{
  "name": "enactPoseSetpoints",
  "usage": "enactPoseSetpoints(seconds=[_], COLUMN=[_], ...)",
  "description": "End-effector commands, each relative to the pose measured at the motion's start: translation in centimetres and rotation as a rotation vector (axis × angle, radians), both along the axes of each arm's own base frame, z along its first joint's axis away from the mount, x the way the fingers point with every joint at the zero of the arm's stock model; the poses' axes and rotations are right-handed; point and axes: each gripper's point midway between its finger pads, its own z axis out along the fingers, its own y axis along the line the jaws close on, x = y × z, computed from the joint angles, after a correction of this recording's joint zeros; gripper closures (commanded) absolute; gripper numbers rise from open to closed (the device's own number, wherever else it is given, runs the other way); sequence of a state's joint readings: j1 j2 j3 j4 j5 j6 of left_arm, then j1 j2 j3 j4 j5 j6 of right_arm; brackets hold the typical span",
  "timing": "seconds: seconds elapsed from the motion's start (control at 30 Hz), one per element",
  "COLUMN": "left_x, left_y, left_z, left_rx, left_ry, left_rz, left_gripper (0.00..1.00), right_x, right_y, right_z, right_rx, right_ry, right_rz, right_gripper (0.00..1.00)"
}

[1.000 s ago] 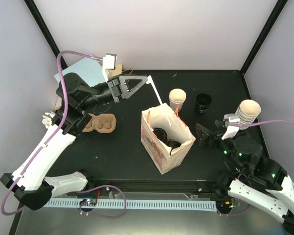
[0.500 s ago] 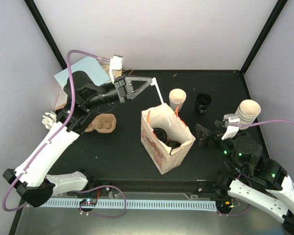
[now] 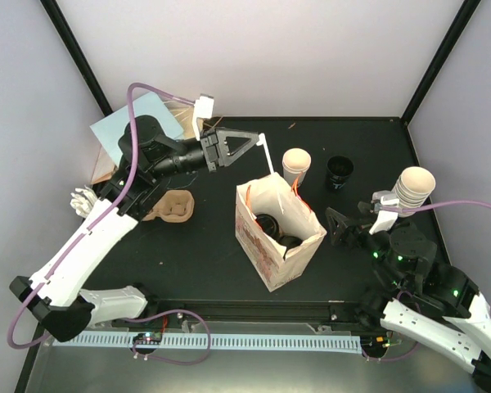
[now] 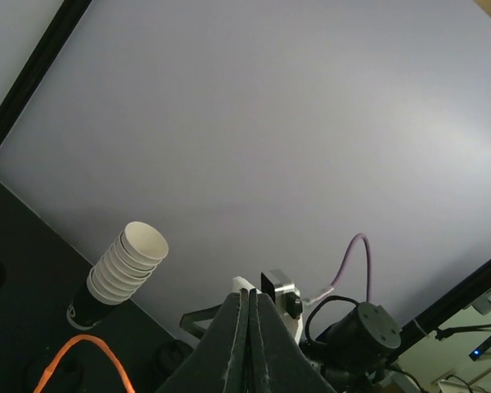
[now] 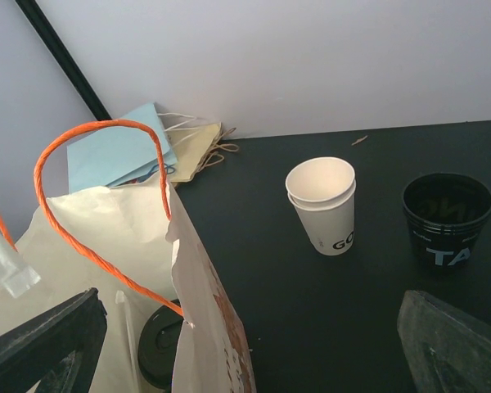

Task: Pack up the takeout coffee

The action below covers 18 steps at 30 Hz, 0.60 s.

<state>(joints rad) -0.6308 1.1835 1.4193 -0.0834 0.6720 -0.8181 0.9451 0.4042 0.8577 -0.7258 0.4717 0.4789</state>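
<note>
The printed cream paper bag (image 3: 266, 262) with orange handles stands open mid-table. Two coffee cups sit inside it, only their black lids (image 3: 270, 223) showing; one lid also shows in the right wrist view (image 5: 158, 352). My left gripper (image 3: 259, 140) hovers behind the bag's back rim, shut on a thin white wrapped straw (image 3: 267, 155) that hangs down toward the bag's mouth. In the left wrist view the left gripper (image 4: 250, 299) has its jaws pressed together and the straw is hidden. My right gripper (image 3: 337, 225) is open and empty, just right of the bag (image 5: 204, 327).
Two nested lidless white cups (image 3: 296, 164) (image 5: 326, 205) and a black cup (image 3: 340, 172) (image 5: 446, 217) stand behind the bag. A stack of white cups (image 3: 415, 187) (image 4: 127, 262) is at the right. A brown pulp tray (image 3: 170, 205) and a blue paper bag (image 3: 143, 123) lie at the left.
My left gripper has moved right and a little down with the straw, closer to the bag's back rim. The right arm has not moved.
</note>
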Motion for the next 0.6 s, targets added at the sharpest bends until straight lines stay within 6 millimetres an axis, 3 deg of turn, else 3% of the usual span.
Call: enactPoseSetpoints(seconds=[0.0, 0.13, 0.33, 0.57], left_x=[0.3, 0.3, -1.8, -2.1], left_y=[-0.3, -0.6, -1.7, -3.2], left_z=[0.3, -0.4, -1.3, -5.4], left_rx=[0.015, 0.029, 0.037, 0.124], left_ry=[-0.019, 0.004, 0.021, 0.070], left_rz=[0.009, -0.002, -0.041, -0.019], left_gripper=[0.99, 0.98, 0.98, 0.99], right_x=[0.0, 0.0, 0.0, 0.1], right_y=[-0.1, -0.2, -0.5, -0.2], right_z=[0.2, 0.2, 0.2, 0.4], right_rx=[0.021, 0.018, 0.019, 0.030], right_ry=[-0.005, -0.005, -0.009, -0.005], right_rz=[-0.008, -0.010, -0.020, -0.016], right_gripper=[0.00, 0.00, 0.00, 0.00])
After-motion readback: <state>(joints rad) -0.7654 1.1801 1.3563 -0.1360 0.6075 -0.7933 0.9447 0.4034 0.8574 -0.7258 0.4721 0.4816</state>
